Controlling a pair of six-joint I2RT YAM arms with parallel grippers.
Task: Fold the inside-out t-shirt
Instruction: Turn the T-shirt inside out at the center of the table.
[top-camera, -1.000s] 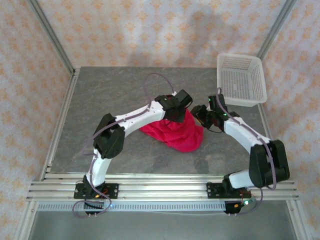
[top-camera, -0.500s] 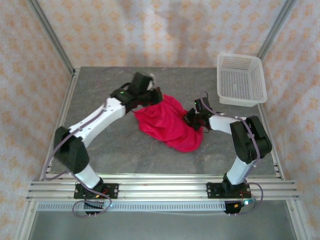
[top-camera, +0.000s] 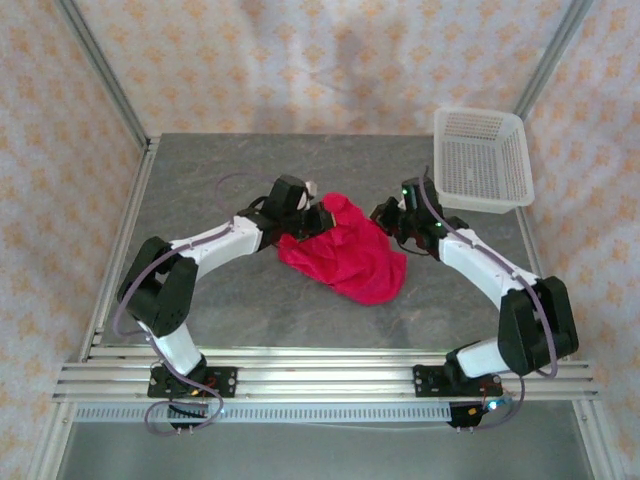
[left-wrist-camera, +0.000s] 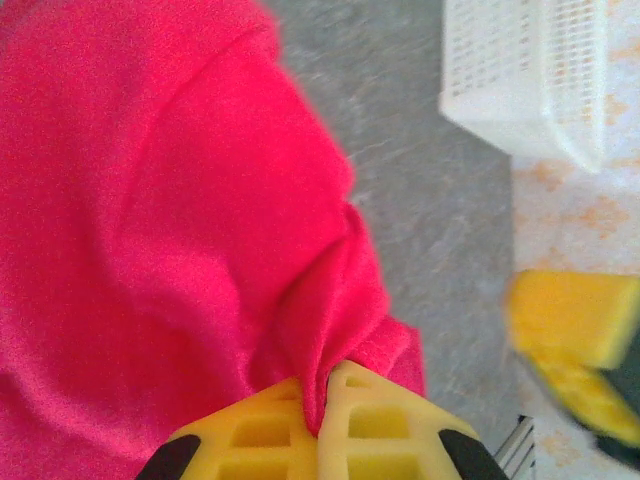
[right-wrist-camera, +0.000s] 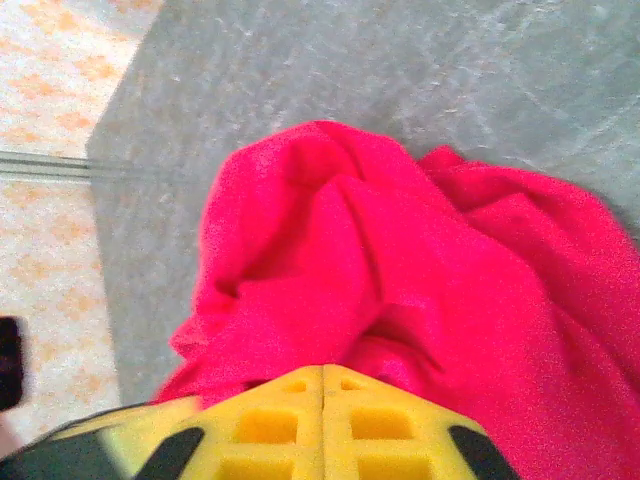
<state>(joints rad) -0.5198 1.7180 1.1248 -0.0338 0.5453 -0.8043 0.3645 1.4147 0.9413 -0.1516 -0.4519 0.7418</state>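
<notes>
Two tools — left tool (left-wrist-camera: 322, 388), right tool (right-wrist-camera: 322, 372) — only the left tight on one crimson t-shirt (top-camera: 350, 258); one basket (top-camera: 484, 160).

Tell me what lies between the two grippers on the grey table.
The crimson-red soft fabric t-shirt lies bunched between the left gripper and the right gripper, in the top external view; the left fingers pinch a fold.

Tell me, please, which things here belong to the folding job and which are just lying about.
Part of the job:
- red t-shirt, bunched on the table
- left gripper, shut on its fabric
- right gripper, shut on nothing

Just lying about:
- white mesh basket, at the table's far right corner
</notes>
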